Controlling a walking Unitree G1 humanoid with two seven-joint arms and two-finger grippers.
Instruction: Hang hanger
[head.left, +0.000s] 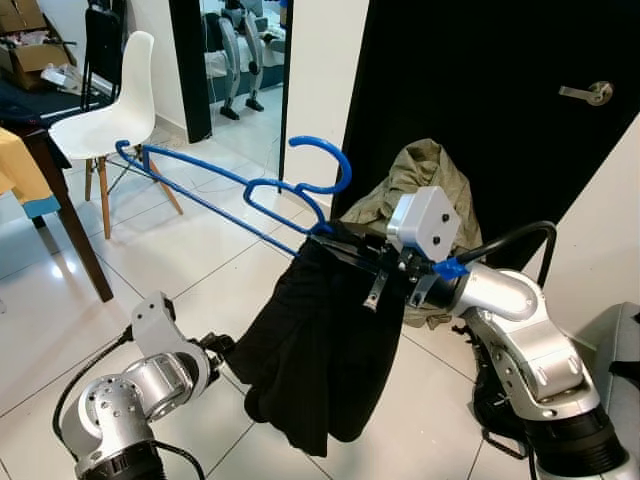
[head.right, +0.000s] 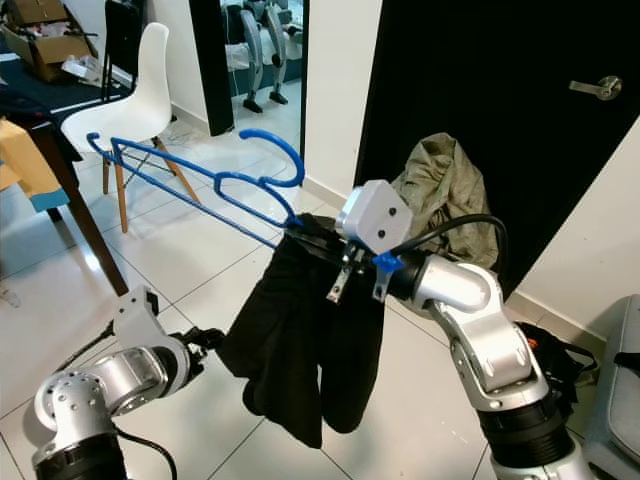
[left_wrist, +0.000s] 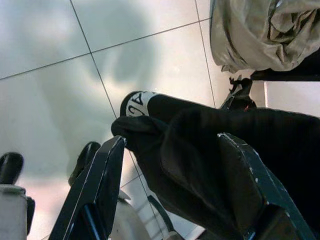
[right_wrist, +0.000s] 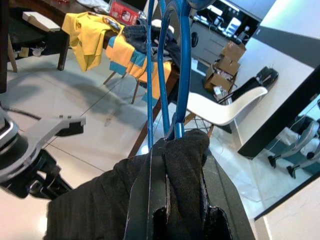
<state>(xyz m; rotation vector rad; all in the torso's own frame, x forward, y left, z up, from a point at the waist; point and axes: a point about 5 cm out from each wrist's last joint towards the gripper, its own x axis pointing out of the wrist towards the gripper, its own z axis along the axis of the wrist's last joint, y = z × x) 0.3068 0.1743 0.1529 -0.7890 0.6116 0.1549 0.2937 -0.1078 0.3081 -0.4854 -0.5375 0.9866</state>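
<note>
A blue plastic hanger (head.left: 240, 190) is held out in mid-air above the tiled floor, its hook (head.left: 325, 160) curling upward near the black door. A black garment (head.left: 320, 350) is draped over its near end and hangs down. My right gripper (head.left: 345, 245) is shut on that end of the hanger together with the black cloth (right_wrist: 182, 155). My left gripper (head.left: 215, 350) is low at the left, beside the garment's lower edge. Its fingers (left_wrist: 100, 190) stand open, with the black fabric (left_wrist: 200, 155) lying between them.
A white chair (head.left: 110, 110) and a dark table (head.left: 60, 200) with yellow cloth stand at the left. A black door (head.left: 480, 100) with an olive garment (head.left: 425, 190) heaped at its foot is behind. An open doorway is at the back.
</note>
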